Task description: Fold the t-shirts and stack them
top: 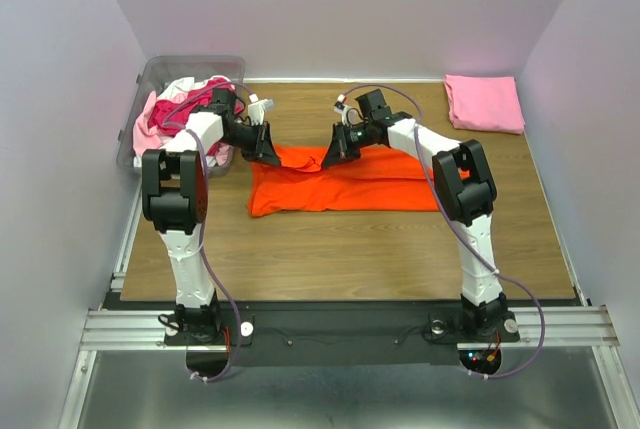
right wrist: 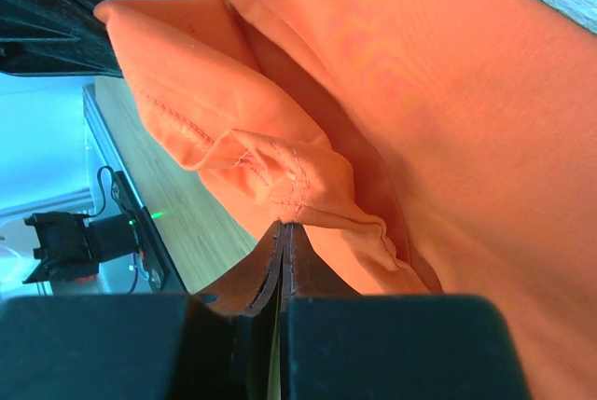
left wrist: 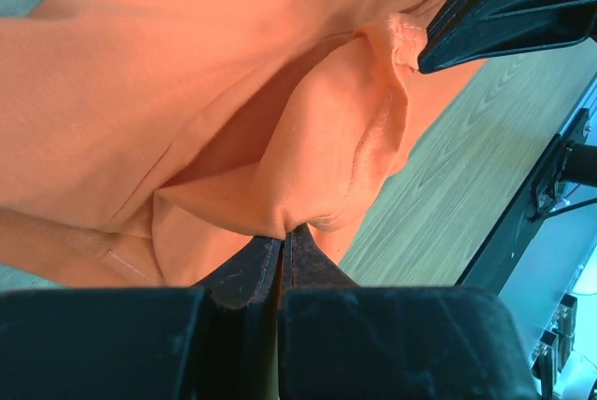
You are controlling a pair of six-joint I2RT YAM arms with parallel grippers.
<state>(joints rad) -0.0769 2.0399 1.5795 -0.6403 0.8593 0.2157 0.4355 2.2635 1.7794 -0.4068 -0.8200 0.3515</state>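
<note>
Orange t-shirt is lying half-folded across the bench, with the left gripper and right gripper both pinching its upper layer tight. It's looking soft, light and floppy, so I'm thinking stitched hems are making the best grab spots.

The wooden tabletop carries an orange t-shirt lying crosswise as a wide band. Beyond the orange t-shirt and to its right, a folded pink t-shirt lies close by. Just beyond its left end stands a clear plastic bin.
</note>
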